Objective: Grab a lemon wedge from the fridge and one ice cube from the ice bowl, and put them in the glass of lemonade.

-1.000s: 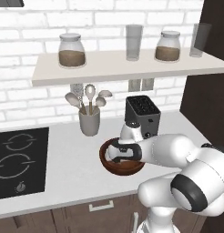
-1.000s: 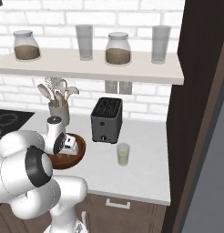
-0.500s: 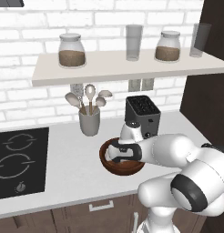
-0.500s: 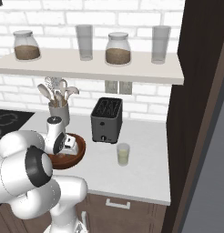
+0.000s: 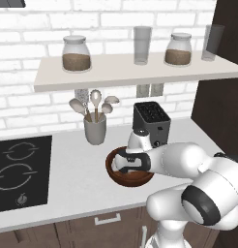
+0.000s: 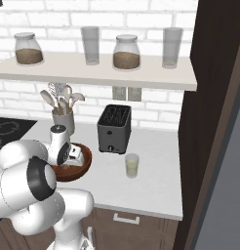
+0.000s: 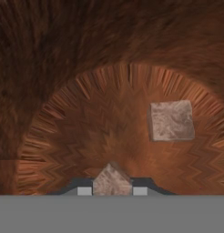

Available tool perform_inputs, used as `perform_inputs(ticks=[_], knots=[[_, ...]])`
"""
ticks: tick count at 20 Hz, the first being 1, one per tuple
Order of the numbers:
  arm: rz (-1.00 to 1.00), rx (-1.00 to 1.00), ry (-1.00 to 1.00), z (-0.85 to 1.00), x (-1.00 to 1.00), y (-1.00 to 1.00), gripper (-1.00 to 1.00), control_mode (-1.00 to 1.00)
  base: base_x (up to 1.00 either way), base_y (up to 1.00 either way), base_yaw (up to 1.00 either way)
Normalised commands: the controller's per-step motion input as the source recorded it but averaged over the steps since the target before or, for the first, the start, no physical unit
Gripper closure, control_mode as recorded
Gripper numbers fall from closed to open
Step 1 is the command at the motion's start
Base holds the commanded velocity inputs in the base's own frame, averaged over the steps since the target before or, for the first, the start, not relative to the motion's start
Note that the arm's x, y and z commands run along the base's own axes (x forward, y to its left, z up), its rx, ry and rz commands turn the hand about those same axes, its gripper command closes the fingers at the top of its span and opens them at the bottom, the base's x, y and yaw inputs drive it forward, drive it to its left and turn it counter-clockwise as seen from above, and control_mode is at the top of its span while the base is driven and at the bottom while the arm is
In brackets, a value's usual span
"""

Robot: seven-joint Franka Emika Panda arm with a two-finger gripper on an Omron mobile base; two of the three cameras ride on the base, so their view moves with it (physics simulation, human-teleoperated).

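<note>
Right down at the gripper (image 7: pixel 112 191) now, and its two dark fingertips have closed in on a small translucent ice cube (image 7: pixel 112 180), pinched corner-up between them on the floor of the ice bowl (image 7: pixel 63 136). That looks like a grip, though only the cube's top shows. Just beyond it, a second ice cube (image 7: pixel 171 120) lies flat and apart on the wood grain, untouched. Judging by the look of it, the cube is light, hard and slick, so squeezing on two flat opposite faces would suit it better than on edges, where it could squirt out. Pulling back to the base cameras, the hand is dipped into the wooden bowl on the white counter (image 5: pixel 67 160). Further right stands the glass of lemonade (image 6: pixel 132 166), well apart from the bowl, with the black toaster (image 6: pixel 113 128) behind, and the utensil cup (image 5: pixel 95 129) by the brick wall
</note>
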Motion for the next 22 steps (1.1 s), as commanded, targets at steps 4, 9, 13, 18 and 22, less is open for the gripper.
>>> perform_inputs(ticks=[4,9,13,18,22], knots=[[0.02,0.01,-0.02,0.07,-0.18,0.0,1.0,-1.0,0.0,0.0,0.0],[0.01,0.1,-0.07,0.43,-0.18,-0.01,1.0,-1.0,0.0,0.0,0.0],[0.0,0.07,-0.03,0.44,-0.07,0.0,1.0,-1.0,0.0,0.0,0.0],[0.0,0.05,-0.06,0.26,-0.14,0.0,1.0,-1.0,0.0,0.0,0.0],[0.0,0.04,-0.18,0.21,-0.38,0.0,1.0,-1.0,0.0,0.0,0.0]])
